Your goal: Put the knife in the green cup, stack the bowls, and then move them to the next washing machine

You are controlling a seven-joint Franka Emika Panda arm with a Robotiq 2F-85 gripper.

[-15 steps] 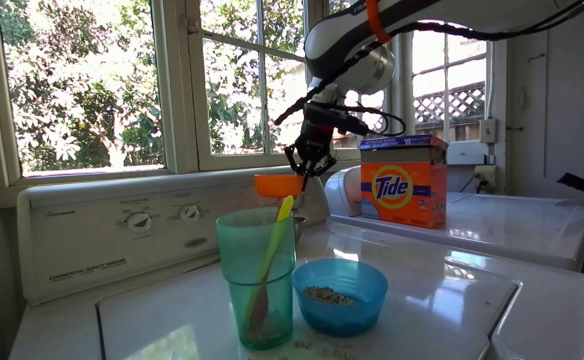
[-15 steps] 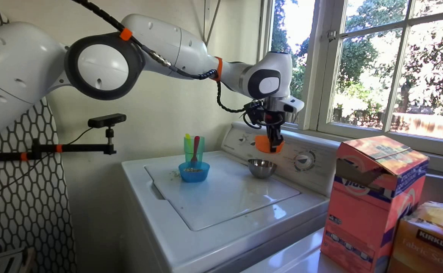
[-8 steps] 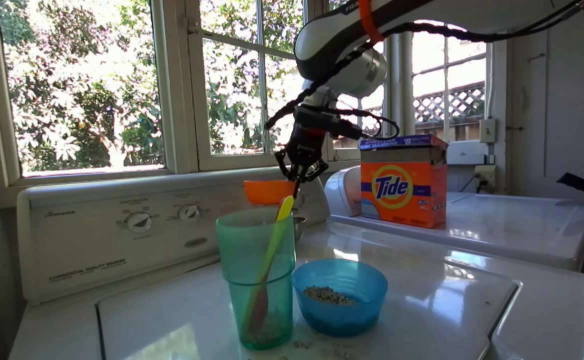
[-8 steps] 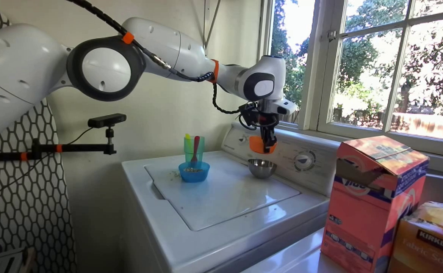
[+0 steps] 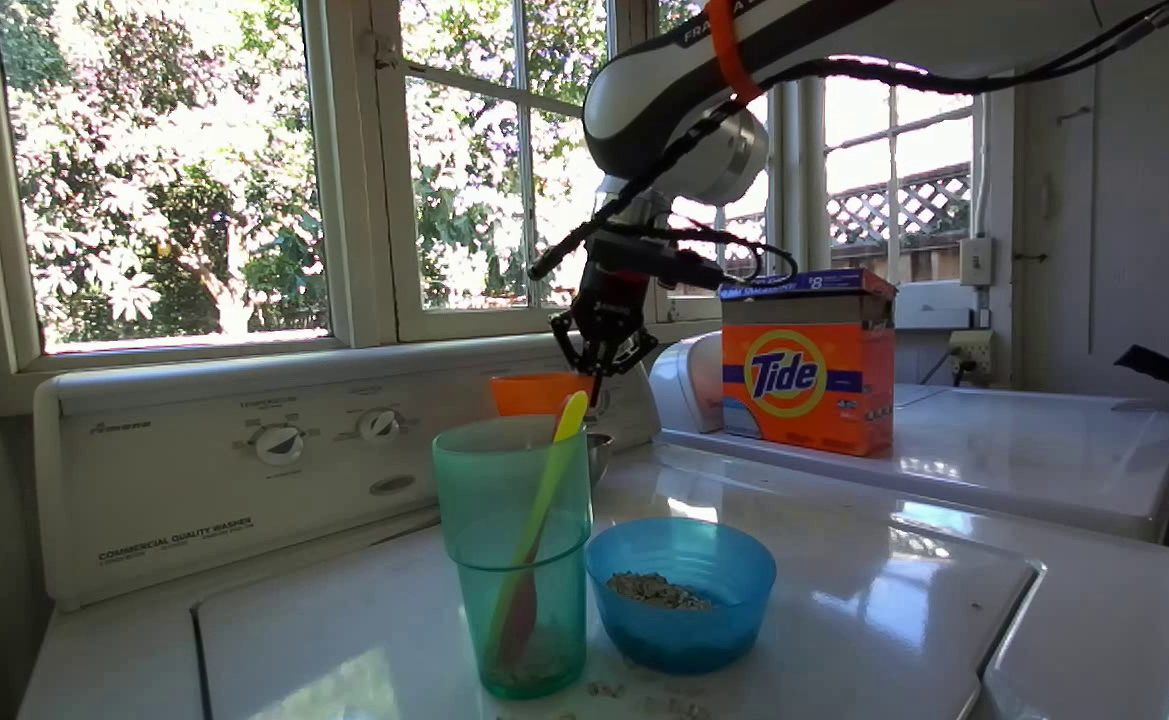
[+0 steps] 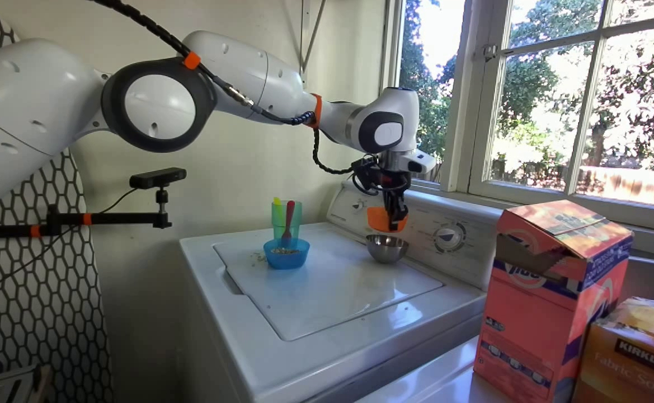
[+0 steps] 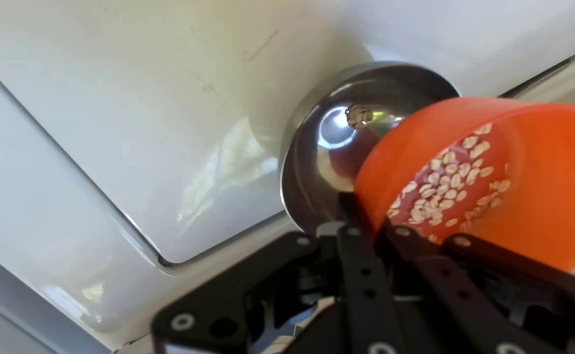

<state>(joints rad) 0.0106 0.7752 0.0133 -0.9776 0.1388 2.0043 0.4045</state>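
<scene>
My gripper (image 5: 596, 385) is shut on the rim of the orange bowl (image 5: 536, 397) and holds it in the air, as in an exterior view (image 6: 376, 218). The wrist view shows oat flakes in the orange bowl (image 7: 548, 206); my fingers (image 7: 366, 216) pinch its near rim. A shiny metal bowl (image 7: 317, 147) stands just below, partly hidden by the orange bowl; a few flakes lie in it. The green cup (image 5: 464, 520) stands upright with the yellow-green knife (image 5: 547, 490) leaning inside. The white washer lid (image 6: 327, 302) bears the cup and metal bowl (image 6: 387, 251).
A blue bowl (image 5: 684, 640) with flakes stands beside the cup. A reddish-pink utensil (image 6: 289, 215) is in the cup. The control panel (image 5: 194, 480) rises behind. A neighbouring white machine (image 5: 1024, 430) bears a Tide box (image 5: 804, 390). A fabric softener box (image 6: 629, 358) stands near it.
My gripper, holding the orange bowl, has moved a little left in both exterior views and then down, bringing the bowl closer above the metal bowl. The cup, knife and blue bowl have not moved.
</scene>
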